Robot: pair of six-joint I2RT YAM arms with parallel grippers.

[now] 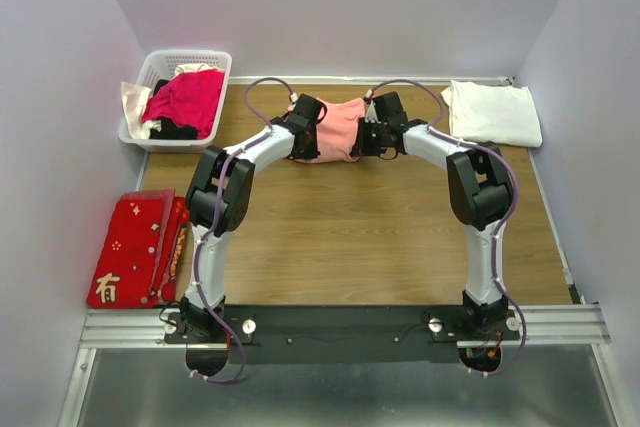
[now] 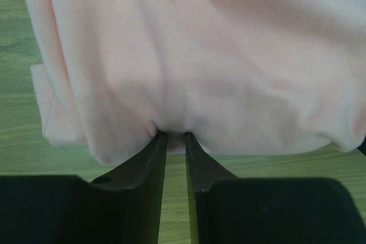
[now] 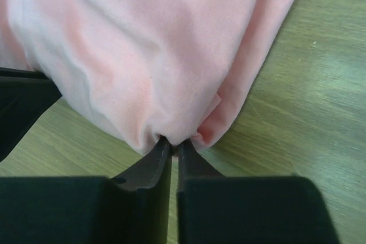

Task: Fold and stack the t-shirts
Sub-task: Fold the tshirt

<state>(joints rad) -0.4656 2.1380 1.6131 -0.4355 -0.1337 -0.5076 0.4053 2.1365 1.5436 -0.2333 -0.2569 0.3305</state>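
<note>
The salmon-pink t-shirt (image 1: 338, 129) lies bunched at the far middle of the wooden table, held between both grippers. My left gripper (image 1: 305, 137) is shut on its left edge; the left wrist view shows the jaws (image 2: 172, 135) pinching a fold of the pink t-shirt (image 2: 217, 67). My right gripper (image 1: 368, 135) is shut on its right edge; the right wrist view shows the jaws (image 3: 170, 141) pinching the pink t-shirt (image 3: 154, 44). The white t-shirt (image 1: 492, 112) lies folded at the far right corner.
A white basket (image 1: 222, 57) with magenta, black and white cloth stands at the far left. A flat red cloth with gold characters (image 1: 135, 249) lies left of the table. Grey walls close in the sides and the back.
</note>
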